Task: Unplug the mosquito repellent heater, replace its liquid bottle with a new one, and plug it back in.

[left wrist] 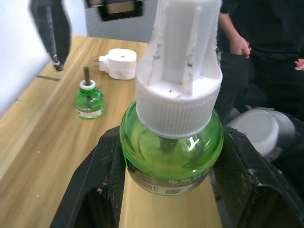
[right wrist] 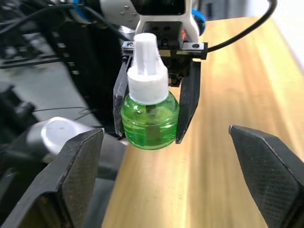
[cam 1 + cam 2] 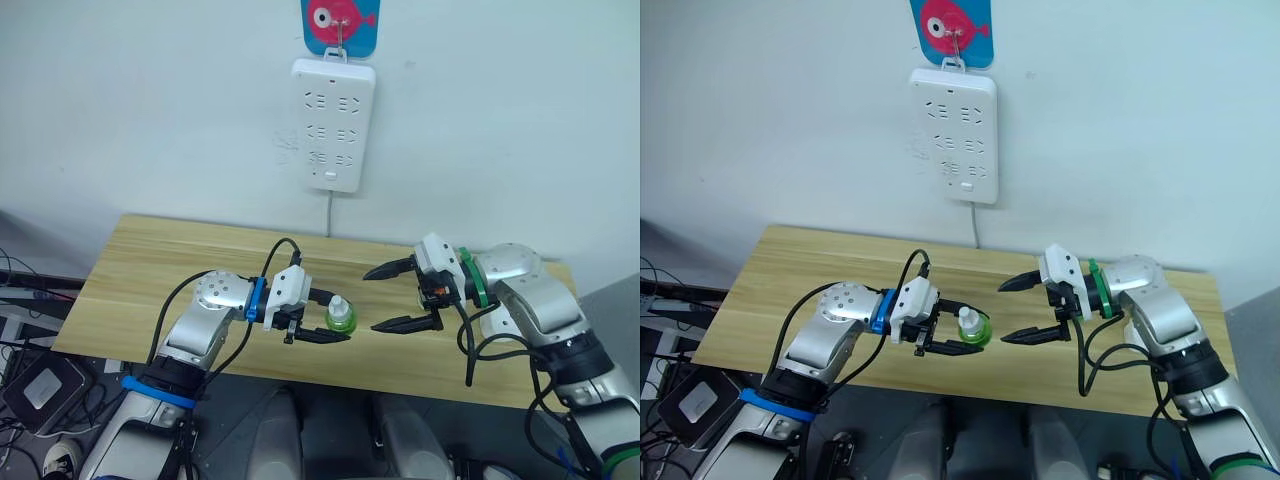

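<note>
I have the left gripper [image 3: 330,322] closed on a capped green bottle [image 3: 341,318], gripped at the glass belly, just below centre frame in the head views. The right gripper [image 3: 398,297] faces it from the right of centre with its jaws spread wide and holding nothing.

Task items: in the left wrist view the mosquito repellent heater [image 1: 118,63] lies on the table [image 3: 160,270] at upper left of the frame, prongs out sideways. An uncapped bottle with a bare wick [image 1: 89,99] stands just in front of it, apart from it. The power strip [image 3: 332,125] hangs on the wall at top centre of the head views, with no plug seen in it.

Risks, as I judge them:
- The belly is round and smooth. If the right gripper twists the cap [image 2: 147,73], the bottle may rotate or slip between the left fingers.
- The bottle hangs near the table's near edge. If dropped, it could roll off.
- A wide approach could strike the left fingers [image 2: 188,102] flanking the bottle.

Clearance: the gap between the grippers is open. The tabletop behind the grippers is free for set-down. A person [image 1: 266,42] stands beyond the table in the left wrist view, so I avoid sweeping that way.
</note>
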{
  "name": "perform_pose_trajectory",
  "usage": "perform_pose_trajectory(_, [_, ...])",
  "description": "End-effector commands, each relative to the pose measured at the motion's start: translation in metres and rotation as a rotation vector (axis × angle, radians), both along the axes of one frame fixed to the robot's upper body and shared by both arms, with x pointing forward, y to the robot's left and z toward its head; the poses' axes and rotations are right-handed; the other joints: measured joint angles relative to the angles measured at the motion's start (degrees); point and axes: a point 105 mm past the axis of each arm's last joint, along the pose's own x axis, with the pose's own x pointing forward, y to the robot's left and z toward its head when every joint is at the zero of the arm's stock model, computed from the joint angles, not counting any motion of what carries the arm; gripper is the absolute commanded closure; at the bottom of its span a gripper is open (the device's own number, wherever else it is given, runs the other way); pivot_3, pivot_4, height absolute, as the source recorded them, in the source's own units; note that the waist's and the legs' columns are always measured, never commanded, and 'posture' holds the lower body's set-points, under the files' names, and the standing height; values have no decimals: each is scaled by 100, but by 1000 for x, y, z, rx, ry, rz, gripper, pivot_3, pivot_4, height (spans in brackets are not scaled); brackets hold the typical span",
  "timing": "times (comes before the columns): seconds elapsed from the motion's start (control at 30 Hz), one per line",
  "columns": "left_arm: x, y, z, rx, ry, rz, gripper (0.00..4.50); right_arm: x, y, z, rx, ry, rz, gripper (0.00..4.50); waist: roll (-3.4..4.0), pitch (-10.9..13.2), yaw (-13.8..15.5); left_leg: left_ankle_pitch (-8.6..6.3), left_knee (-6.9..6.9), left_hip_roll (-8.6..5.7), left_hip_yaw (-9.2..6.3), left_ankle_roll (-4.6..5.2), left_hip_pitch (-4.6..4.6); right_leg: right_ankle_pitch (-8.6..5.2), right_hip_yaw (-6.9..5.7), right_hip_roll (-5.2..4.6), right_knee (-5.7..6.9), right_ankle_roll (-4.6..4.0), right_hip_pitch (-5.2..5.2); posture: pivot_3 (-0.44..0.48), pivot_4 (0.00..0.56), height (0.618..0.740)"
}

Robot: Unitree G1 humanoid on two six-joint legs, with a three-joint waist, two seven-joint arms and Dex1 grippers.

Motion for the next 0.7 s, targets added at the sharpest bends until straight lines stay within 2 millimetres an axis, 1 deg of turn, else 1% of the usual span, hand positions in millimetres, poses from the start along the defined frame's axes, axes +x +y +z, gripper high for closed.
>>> perform_pose_trajectory(0.03, [9, 5, 8, -25, -31, 45, 2268, -10, 15, 15, 66, -74, -58, 41, 1, 0, -18, 0, 0, 1, -1, 0, 2, 0, 0, 1, 1, -1, 1, -21, 276, 740])
perform_pose_trajectory(0.1, [14, 6, 9, -26, -37, 61, 2268, -14, 27, 16, 111, -78, -99, 41, 1, 0, -18, 1, 0, -1, -3, 0, 1, 0, -2, 1, 1, -1, 2, -27, 278, 740])
perform_pose_trajectory(0.2, [17, 8, 10, -23, -42, 69, 2268, -16, 40, 18, 150, -96, -146, 41, 1, 0, -16, 1, 1, -2, -3, -1, 1, -1, -2, 0, -1, -1, 6, -27, 278, 740])
perform_pose_trajectory(0.37, [19, 7, 11, -20, -48, 65, 2268, -8, 57, 18, 188, -104, -221, 41, 1, -1, -15, 2, 1, -2, -5, -3, 1, -1, -5, 0, -1, -1, 7, -36, 270, 740])
perform_pose_trajectory(0.43, [20, 5, 11, -22, -51, 61, 2268, -2, 63, 15, 193, -115, -251, 41, 1, -1, -16, 2, 0, -2, -5, -3, 1, -1, -5, 0, -2, -2, 6, -36, 270, 740])
perform_pose_trajectory(0.53, [20, 2, 12, -25, -54, 58, 2268, 4, 67, 10, 188, -128, -275, 41, 1, -1, -14, 3, 0, -2, -7, -4, 1, -1, -7, 0, -2, -2, 6, -39, 263, 740])
perform_pose_trajectory(0.7, [19, 2, 12, -25, -54, 53, 2268, 16, 61, 11, 205, -117, -334, 41, 1, -2, -14, 3, 0, -2, -7, -5, 1, -1, -8, -2, -3, -2, 6, -41, 253, 740])
